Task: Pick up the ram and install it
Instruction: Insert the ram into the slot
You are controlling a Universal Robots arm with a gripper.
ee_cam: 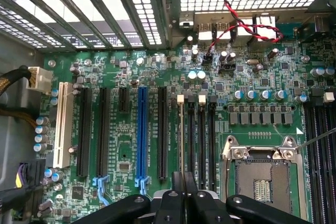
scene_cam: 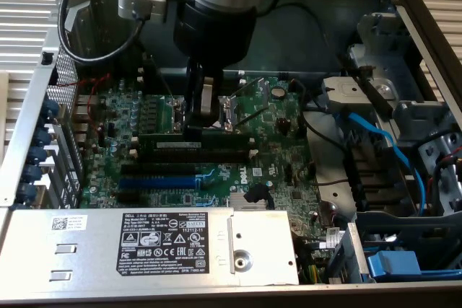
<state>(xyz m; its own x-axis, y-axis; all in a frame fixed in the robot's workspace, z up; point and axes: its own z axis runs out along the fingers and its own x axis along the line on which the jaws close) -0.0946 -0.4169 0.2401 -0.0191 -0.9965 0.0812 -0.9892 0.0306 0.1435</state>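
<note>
Here the gripper (scene_cam: 198,129) comes straight down into the open computer case (scene_cam: 22,156), its claw drawn narrow and clamped on the ram (scene_cam: 166,142). The ram stands on edge along the black slots (scene_cam: 224,155) in the middle of the motherboard (scene_cam: 281,156); whether it is fully seated I cannot tell. In the wrist view the ram (ee_cam: 182,135) is a thin line running away from the gripper (ee_cam: 184,182), just beside the neighbouring black slots (ee_cam: 202,140) with their white end clips.

Close around it are the CPU socket (scene_cam: 232,110) on one side and the blue slot (scene_cam: 155,180) on the other. A red-and-black wire (ee_cam: 236,24) loops near the rear ports, well apart from the claw. The power supply (scene_cam: 162,239) borders the board along the exterior view's lower edge, and a blue cable (scene_cam: 382,142) lies in the bay on the exterior view's right. The case is open above, and its metal walls close in the board.
</note>
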